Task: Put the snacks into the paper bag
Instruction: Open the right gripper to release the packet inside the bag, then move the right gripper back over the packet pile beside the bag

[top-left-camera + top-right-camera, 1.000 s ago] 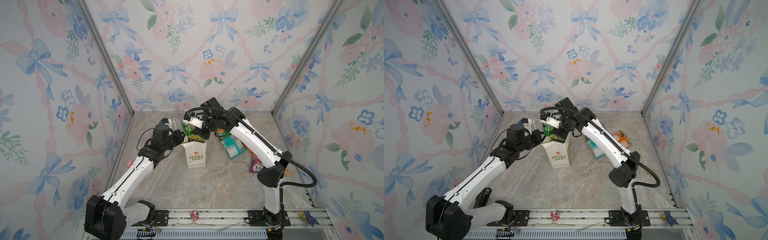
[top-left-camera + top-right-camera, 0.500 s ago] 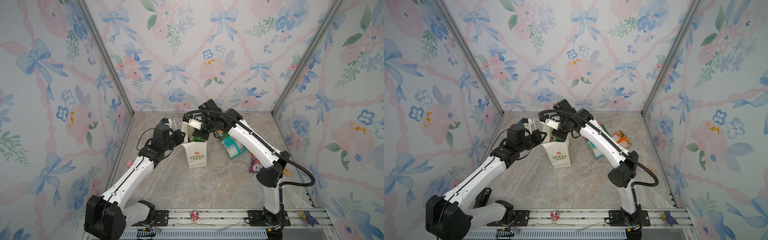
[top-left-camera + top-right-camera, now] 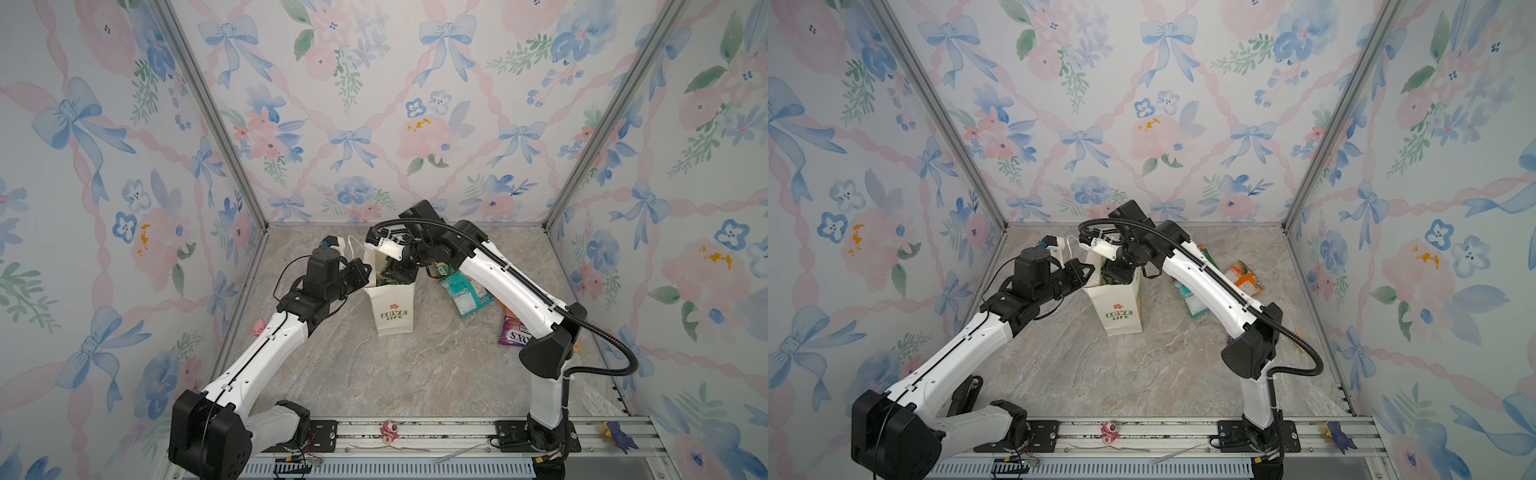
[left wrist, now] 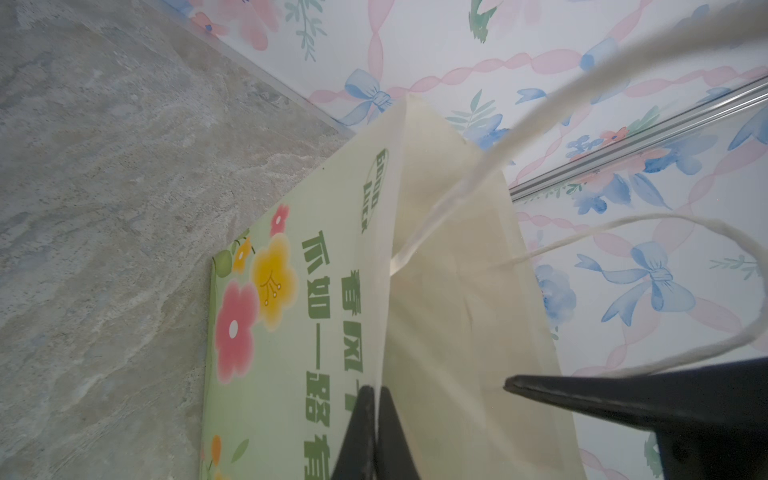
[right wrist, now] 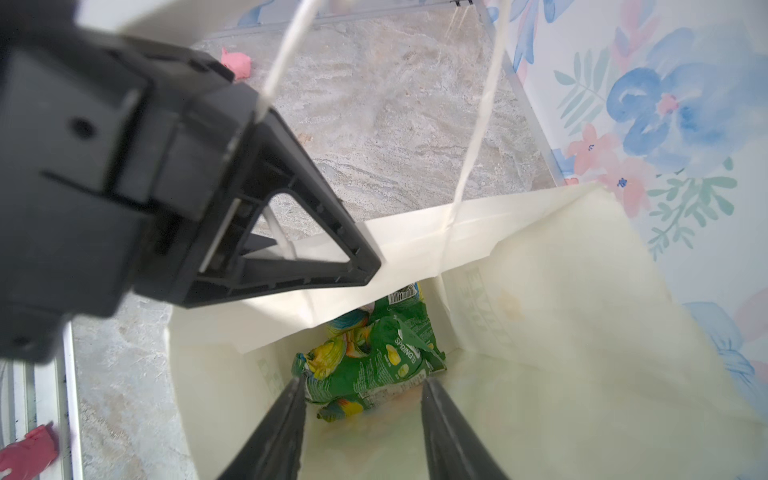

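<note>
The cream paper bag (image 3: 395, 309) (image 3: 1120, 311) stands upright in both top views. My left gripper (image 3: 365, 272) (image 4: 374, 390) is shut on the bag's left rim (image 4: 384, 291) and holds the mouth apart. My right gripper (image 3: 395, 270) (image 5: 363, 380) reaches down into the mouth, open, with nothing between its fingers. Below it, green snack packets (image 5: 370, 357) lie on the bag's bottom. Outside the bag to its right lie a teal packet (image 3: 465, 293), a green one (image 3: 442, 270), a purple FOX'S bag (image 3: 515, 330) and an orange packet (image 3: 1244, 278).
A tiny pink pig figure (image 3: 258, 328) (image 5: 236, 64) lies by the left wall. The bag's cord handles (image 5: 478, 124) hang across the right wrist view. A metal rail (image 3: 415, 432) with a small pink thing (image 3: 389, 432) runs along the front. Flowered walls close three sides.
My right gripper has stayed at the bag's mouth and opened. The green packet it held above the rim now lies inside. The left arm has stayed put.
</note>
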